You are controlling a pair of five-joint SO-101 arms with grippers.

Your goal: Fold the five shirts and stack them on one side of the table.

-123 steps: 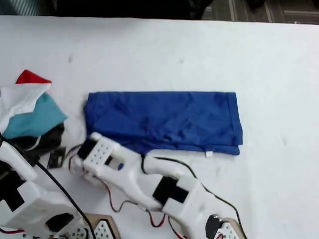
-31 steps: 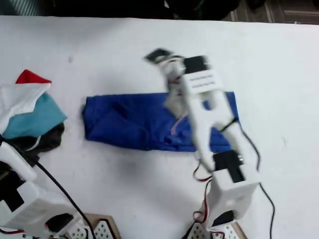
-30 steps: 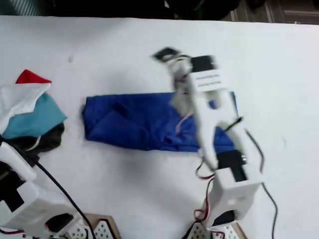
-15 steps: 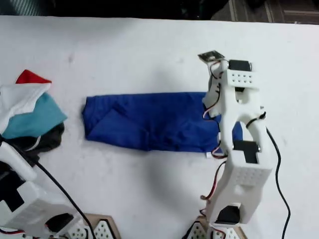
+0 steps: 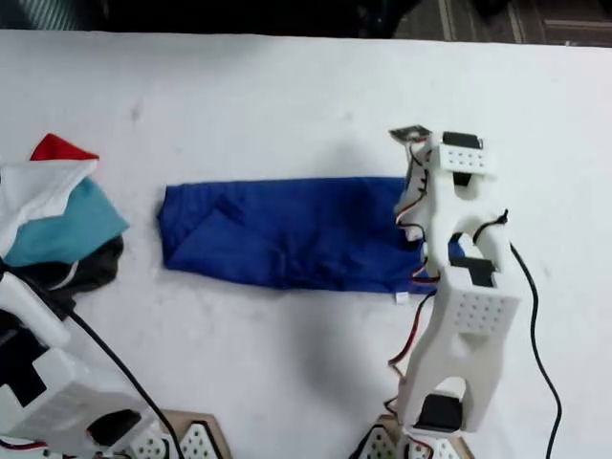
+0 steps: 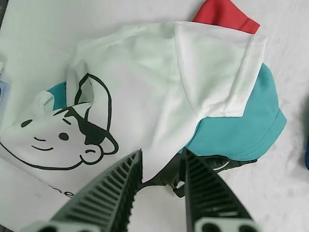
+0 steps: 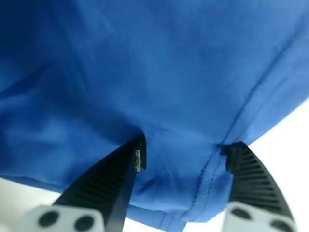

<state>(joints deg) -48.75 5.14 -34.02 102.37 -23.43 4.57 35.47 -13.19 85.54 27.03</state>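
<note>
right gripper spread wide on the blue shirt's end

its fingers stand far apart, both tips pressed down into the blue shirt with a band of cloth and a hem seam between them, nothing pinched. the shirt lies as a long folded strip across the middle of the table; the right arm stands over its right end. the left gripper hangs with a narrow gap between its fingers, grasping nothing, above the white shirt that tops the pile with a teal shirt and a red shirt at the table's left edge. four seconds ago the right arm lay by the strip's left near corner and the strip was about as wide as now; it has since swung to the right end.
</note>
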